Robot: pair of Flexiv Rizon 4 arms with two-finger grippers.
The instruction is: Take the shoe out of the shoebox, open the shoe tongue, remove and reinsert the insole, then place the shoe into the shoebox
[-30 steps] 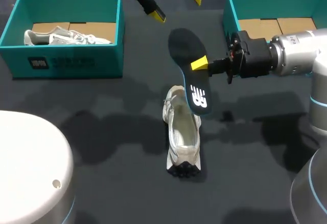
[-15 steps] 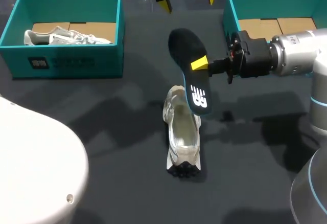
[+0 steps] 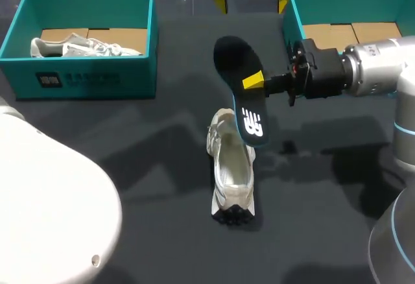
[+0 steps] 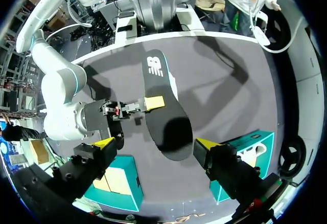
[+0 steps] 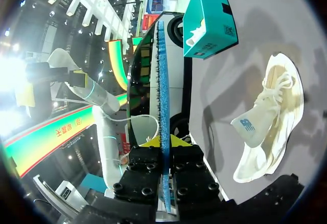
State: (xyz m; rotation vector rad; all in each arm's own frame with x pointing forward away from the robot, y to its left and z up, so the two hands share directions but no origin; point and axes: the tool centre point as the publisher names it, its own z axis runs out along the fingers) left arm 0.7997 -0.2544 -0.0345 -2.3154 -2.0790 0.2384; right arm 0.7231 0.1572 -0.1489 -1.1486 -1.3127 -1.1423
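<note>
Step in hand: insole swap, halfway through. The insole [image 3: 237, 70] is out of the shoe [image 3: 230, 167] and in the air. The right jaws pinch it at its side edge, with one yellow fingertip [image 3: 253, 80] on its top face. The right wrist view agrees: the insole [image 5: 161, 81] is edge-on, clamped between both fingers, and the shoe [image 5: 271, 116] is below and off to one side.

The shoe lies mid-worktop [image 3: 149, 232], heel toward the near edge, toe toward the far edge, opening up as far as the head view tells. The insole's logo end hangs just above the lace area and its wide end points to the far edge. Heading roughly matches the shoe, but it is offset toward the far edge.

Left jaws: spread wide, holding nothing, above the far edge between the two boxes. The insole [image 4: 163, 106] is ahead of them, no contact.

The left box [image 3: 91, 80] at the far-left corner holds a second shoe [image 3: 84, 45]. The right box [image 3: 290, 18] at the far-right corner shows only cardboard, so it is the likely destination.

Likely next: reinsert. Tip the insole wide end first into the opening, slide it toward the toe, press the heel flat. The shoe is loose on the worktop, so the left jaws should probably pin it or hold the tongue back first.
</note>
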